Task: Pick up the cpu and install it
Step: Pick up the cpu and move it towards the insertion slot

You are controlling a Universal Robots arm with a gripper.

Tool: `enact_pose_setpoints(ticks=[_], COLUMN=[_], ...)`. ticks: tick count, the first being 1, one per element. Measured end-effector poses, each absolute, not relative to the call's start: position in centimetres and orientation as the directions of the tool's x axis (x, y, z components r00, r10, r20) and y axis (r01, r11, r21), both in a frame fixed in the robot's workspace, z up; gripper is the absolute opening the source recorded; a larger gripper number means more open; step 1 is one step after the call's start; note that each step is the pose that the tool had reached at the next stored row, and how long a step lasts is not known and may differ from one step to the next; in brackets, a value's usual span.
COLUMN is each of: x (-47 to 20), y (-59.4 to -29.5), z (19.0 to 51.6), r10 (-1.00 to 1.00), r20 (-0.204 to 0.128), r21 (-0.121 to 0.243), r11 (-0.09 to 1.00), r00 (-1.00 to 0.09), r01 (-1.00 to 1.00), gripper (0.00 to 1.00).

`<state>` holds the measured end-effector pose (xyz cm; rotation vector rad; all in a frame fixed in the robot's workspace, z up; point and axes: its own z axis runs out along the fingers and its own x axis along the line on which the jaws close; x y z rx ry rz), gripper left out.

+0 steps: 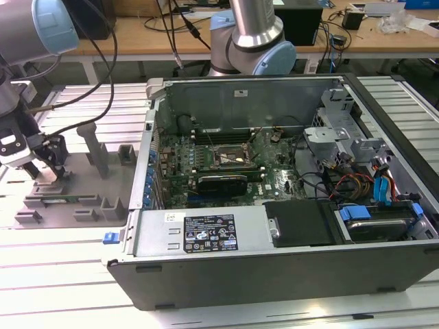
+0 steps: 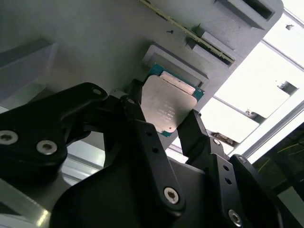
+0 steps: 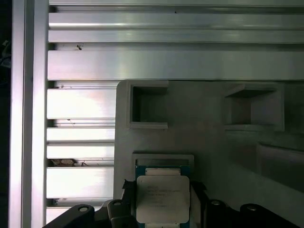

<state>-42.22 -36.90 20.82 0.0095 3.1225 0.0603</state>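
Slatted aluminium surface (image 1: 68, 274) carries an open dark-grey metal computer case (image 1: 274, 274), its green motherboard (image 1: 274, 179) exposed. Beside the case, on the exterior view's left, lies a flat grey plastic fixture plate (image 1: 75, 179). The black two-fingered pincer (image 1: 48, 168) sits low over that plate (well apart from the case). In both wrist views the pincer (image 2: 166, 116) (image 3: 162, 187) grips the cpu (image 2: 167, 102) (image 3: 162, 197), a small square chip with a silvery metal top, by opposite edges. The chip is right at a pale raised block (image 3: 162, 159) on the plate.

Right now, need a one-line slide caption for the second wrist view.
Claw poised at the silvery cpu on the grey fixture plate, bright aluminium table slats beyond.
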Motion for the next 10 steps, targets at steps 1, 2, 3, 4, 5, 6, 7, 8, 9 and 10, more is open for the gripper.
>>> enact_pose_setpoints(ticks=[1,2,3,4,5,6,7,8,9,10], x=[-42.2,-42.2,-42.2,-42.2,-42.2,-42.2,-42.2,-42.2,-42.2,-42.2], y=[-36.9,-36.9,-36.9,-36.9,-36.9,-36.9,-36.9,-36.9,-36.9,-36.9], z=[20.8,20.8,20.8,20.8,20.8,20.8,20.9,21.2,21.3,22.8], r10=[0.007,0.006,0.006,0.006,0.007,0.006,0.007,0.007,0.007,0.006], r20=[-0.018,-0.018,-0.018,-0.018,-0.018,-0.018,-0.018,-0.018,-0.018,-0.018], r21=[0.039,0.039,0.039,0.039,0.039,0.039,0.038,0.039,0.039,0.039], r11=[0.999,0.999,0.999,0.999,0.999,0.999,0.999,0.999,0.999,0.999], r00=[-1.0,-1.0,-1.0,-1.0,-1.0,-1.0,-1.0,-1.0,-1.0,-1.0], r01=[0.006,0.006,0.006,0.006,0.006,0.006,0.006,0.006,0.006,0.006], gripper=[0.55,0.55,0.55,0.55,0.55,0.55,0.55,0.55,0.55,0.55])
